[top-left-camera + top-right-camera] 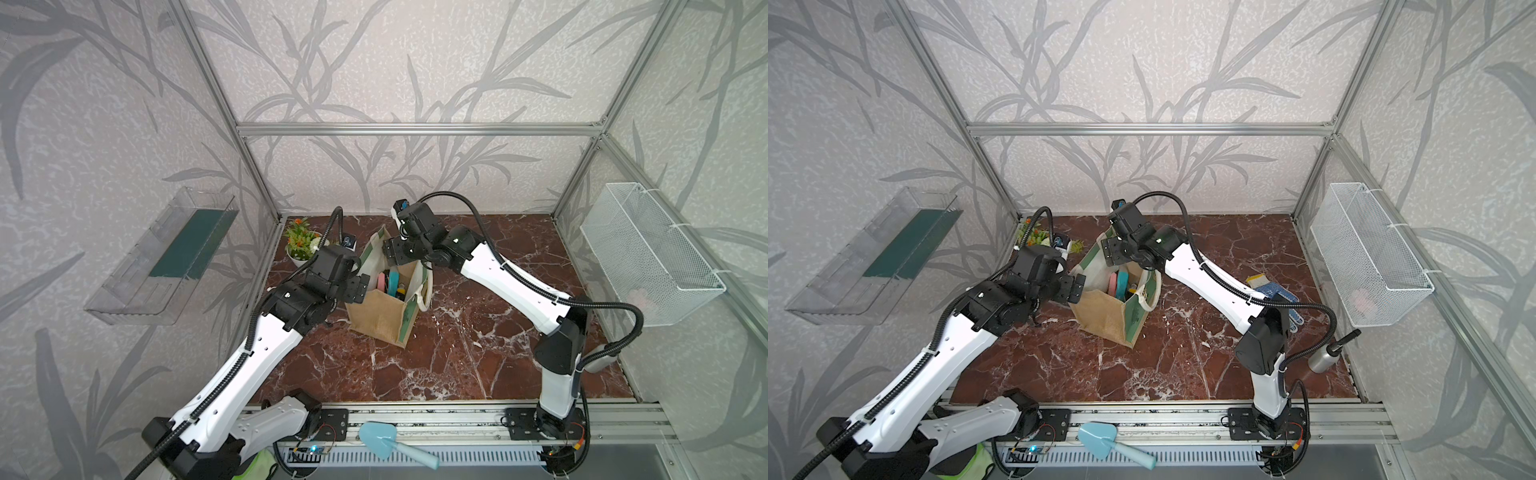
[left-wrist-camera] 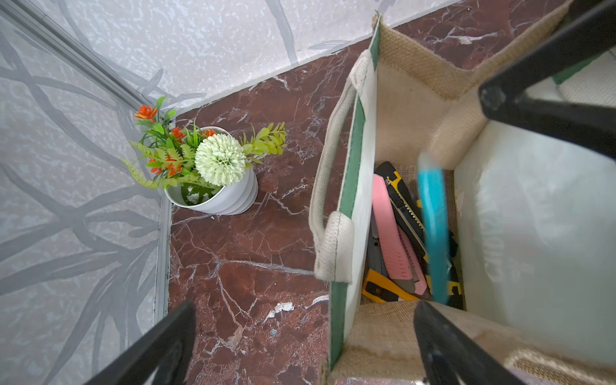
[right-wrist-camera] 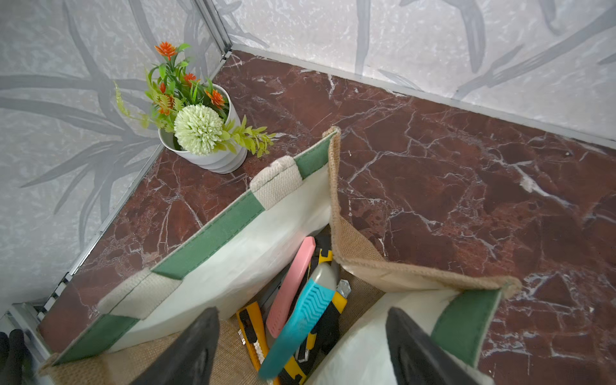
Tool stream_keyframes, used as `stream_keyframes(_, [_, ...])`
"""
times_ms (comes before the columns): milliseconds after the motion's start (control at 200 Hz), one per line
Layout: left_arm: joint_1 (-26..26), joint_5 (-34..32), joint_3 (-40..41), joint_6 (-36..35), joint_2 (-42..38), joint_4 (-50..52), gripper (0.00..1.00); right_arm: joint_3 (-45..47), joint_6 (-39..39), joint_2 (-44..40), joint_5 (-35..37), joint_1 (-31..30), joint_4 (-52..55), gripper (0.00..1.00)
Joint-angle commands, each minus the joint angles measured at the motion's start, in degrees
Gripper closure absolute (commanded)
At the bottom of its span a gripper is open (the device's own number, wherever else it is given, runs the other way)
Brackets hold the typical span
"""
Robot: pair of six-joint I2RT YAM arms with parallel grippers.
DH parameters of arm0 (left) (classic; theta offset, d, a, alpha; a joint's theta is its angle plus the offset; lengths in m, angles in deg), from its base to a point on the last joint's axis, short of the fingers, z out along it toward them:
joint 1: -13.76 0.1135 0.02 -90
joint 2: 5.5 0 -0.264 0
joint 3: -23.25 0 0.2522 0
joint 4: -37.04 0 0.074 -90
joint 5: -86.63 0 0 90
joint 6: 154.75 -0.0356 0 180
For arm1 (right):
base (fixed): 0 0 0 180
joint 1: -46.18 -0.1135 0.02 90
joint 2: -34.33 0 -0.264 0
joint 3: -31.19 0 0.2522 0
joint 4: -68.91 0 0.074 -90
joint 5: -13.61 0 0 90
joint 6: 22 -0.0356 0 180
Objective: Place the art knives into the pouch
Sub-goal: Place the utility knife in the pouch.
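The art knife (image 3: 300,320), teal with a grey tip, is smeared by blur in the left wrist view, its outline hard to make out. It slants inside the pouch (image 1: 384,311) above a heap of other knives, a pink knife (image 3: 290,286) and yellow-and-black knives (image 2: 400,196) among them; whether it rests on them cannot be told. In both top views only a teal sliver shows in the pouch mouth. The pouch stands upright and open near the middle of the tabletop (image 1: 457,353), slightly left of centre.

The right jaws hang over the pouch's far end, spread wide, the knife between them and touching neither. The left jaws, wider still and holding nothing, straddle the pouch's left wall: one tip over bare tabletop, the other over the near jute wall.

A blue-dotted glove (image 1: 1273,291) lies on the right, half behind the right arm (image 1: 1212,274), whose cable crosses a metal bottle (image 1: 1325,357) at the near right. The left arm (image 1: 266,345) and its cable cover part of the potted plant (image 1: 301,243) in the far left corner. A white wire basket (image 1: 648,253) on the right wall holds something pale, too faint to name. A blue scoop (image 1: 386,442) lies on the near rail beside a green thing (image 1: 259,465) cut off by the picture's edge.
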State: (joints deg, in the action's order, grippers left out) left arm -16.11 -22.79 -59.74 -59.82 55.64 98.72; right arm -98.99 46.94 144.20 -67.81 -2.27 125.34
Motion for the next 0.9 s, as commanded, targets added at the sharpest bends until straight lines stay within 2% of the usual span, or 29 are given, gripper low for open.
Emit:
stream_keyframes(0, [0.38,-0.6,-0.32,1.48,-2.02,-0.34,0.01,-3.31,0.88,-1.27,4.93,-0.31,5.22,0.18])
stream_keyframes(130, [0.5,-4.63,-1.62,5.28,-2.36,1.78,0.01,-1.85,1.01,-3.23,7.84,0.64,7.09,0.18])
stream_keyframes(210, [0.53,-10.08,-1.01,8.96,-3.14,2.63,0.01,-0.19,-0.15,-4.49,7.89,2.26,8.55,0.18])
stream_keyframes(320, [0.77,-14.38,4.65,13.79,-6.81,-0.51,0.01,4.78,-0.41,-7.56,7.48,4.71,7.9,0.18])
stream_keyframes(440, [1.4,-17.96,12.59,17.02,-11.88,-4.07,0.01,12.45,0.17,-14.51,6.88,7.89,5.24,0.18])
stream_keyframes(560, [3.39,-24.87,18.26,21.64,-15.33,-4.04,0.01,22.43,0.07,-22.76,10.09,11.14,1.23,0.11])
stream_keyframes(755, [7.14,-24.93,25.15,24.09,-19.14,-10.41,0.01,41.62,-0.9,-35.81,9.86,18.96,-10.97,0.05])
stream_keyframes(895, [9.75,-22.7,30.32,26.71,-17.15,-15.97,0.01,51.14,0.26,-40.8,12.26,23.76,-16.9,0.03])
